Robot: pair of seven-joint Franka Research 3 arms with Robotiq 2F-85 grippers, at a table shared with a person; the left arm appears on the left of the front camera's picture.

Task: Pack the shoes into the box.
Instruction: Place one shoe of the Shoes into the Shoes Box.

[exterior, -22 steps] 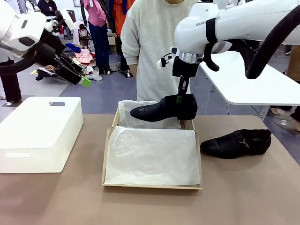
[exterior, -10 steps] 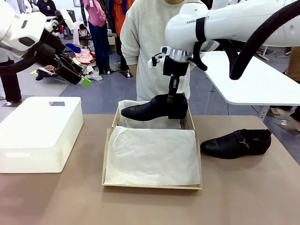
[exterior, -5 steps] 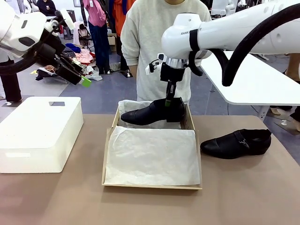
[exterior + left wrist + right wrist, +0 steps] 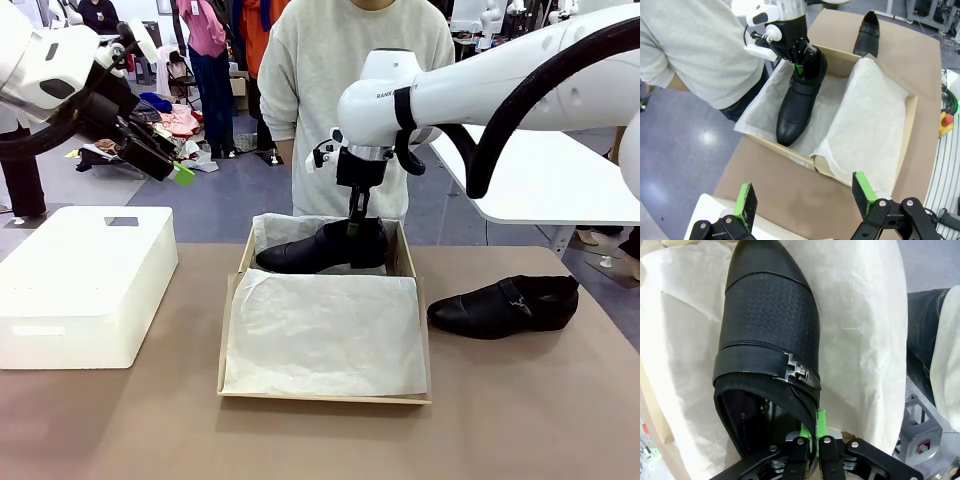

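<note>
Front view: the right gripper [image 4: 352,226], clamped on the heel rim of the first shoe [image 4: 310,250], is lowering it from above the box [image 4: 411,262] into the far end, toward the tissue paper [image 4: 325,340]. Placing looks nearly finished, while the second shoe [image 4: 505,304] waits on the table [image 4: 520,400] just right of the box. The arm's lettering reads partly "RANK". Left wrist view: the left gripper [image 4: 804,195] hangs wide open and empty, well away from the box, whose side label [image 4: 800,161] is too small to read. Right wrist view: closed pads [image 4: 821,422] pinch the shoe's collar near its metal buckle [image 4: 799,371].

Blue-grey floor [image 4: 225,192] — white side table [image 4: 560,180] right, clothes [image 4: 178,120] heaped behind.
</note>
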